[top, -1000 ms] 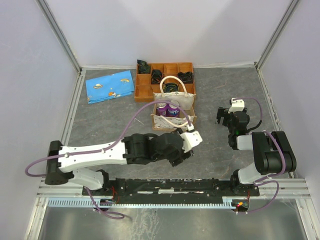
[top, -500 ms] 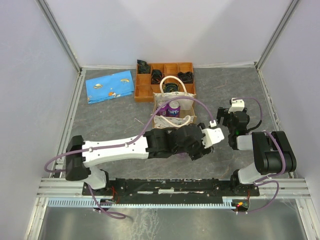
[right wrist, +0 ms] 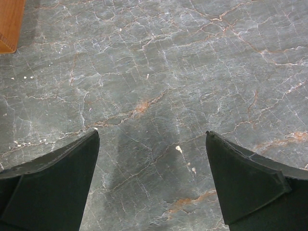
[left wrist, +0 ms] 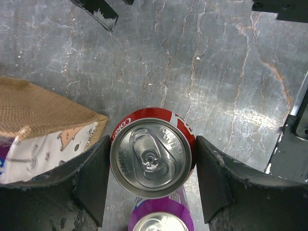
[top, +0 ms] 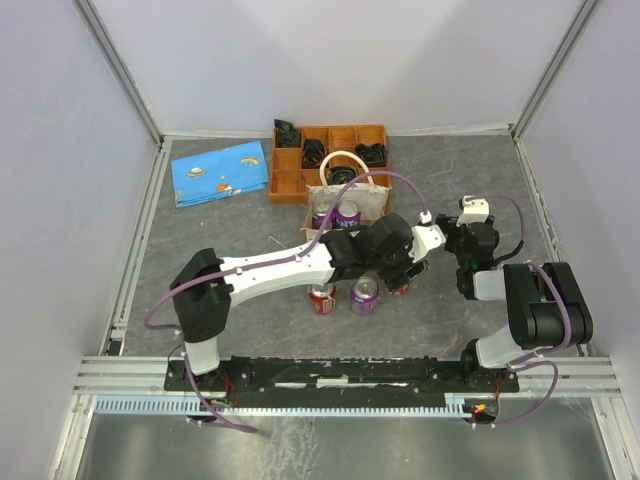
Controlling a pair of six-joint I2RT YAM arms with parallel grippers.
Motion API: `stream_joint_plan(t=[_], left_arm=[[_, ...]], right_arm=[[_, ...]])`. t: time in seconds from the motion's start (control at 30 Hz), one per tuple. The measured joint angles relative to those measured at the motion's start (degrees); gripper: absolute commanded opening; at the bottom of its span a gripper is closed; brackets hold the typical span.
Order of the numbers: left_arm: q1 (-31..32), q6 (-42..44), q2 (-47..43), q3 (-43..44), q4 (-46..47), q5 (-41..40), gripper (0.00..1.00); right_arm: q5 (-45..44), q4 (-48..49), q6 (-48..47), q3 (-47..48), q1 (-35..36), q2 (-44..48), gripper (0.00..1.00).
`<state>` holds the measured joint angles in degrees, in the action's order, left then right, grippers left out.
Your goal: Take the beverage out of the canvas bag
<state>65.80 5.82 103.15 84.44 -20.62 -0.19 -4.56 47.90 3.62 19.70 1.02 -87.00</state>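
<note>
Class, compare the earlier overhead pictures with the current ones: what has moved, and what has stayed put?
The left arm swung rightward and away from its base, across the front of the canvas bag. The left tool now clasps a red can above the table beside the bag. The right tool, open, the bag, the wooden tray and the blue cloth stayed where they were.

We lose the purple aluminium can [left wrist: 161,222] to the left wrist view's bottom edge, the cream canvas bag [left wrist: 43,120] to its left edge, and, overhead, most of the red aluminium can [left wrist: 150,153] beneath the left arm [top: 270,275].
</note>
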Motion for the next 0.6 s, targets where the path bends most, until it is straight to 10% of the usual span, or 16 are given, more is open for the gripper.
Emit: stream_joint_plan(t=[0.6], left_arm=[[-0.5, -0.2, 6.2, 1.5, 0.5, 7.2, 0.03]], right_arm=[[0.0, 0.0, 0.0, 0.0, 0.0, 0.0, 0.99]])
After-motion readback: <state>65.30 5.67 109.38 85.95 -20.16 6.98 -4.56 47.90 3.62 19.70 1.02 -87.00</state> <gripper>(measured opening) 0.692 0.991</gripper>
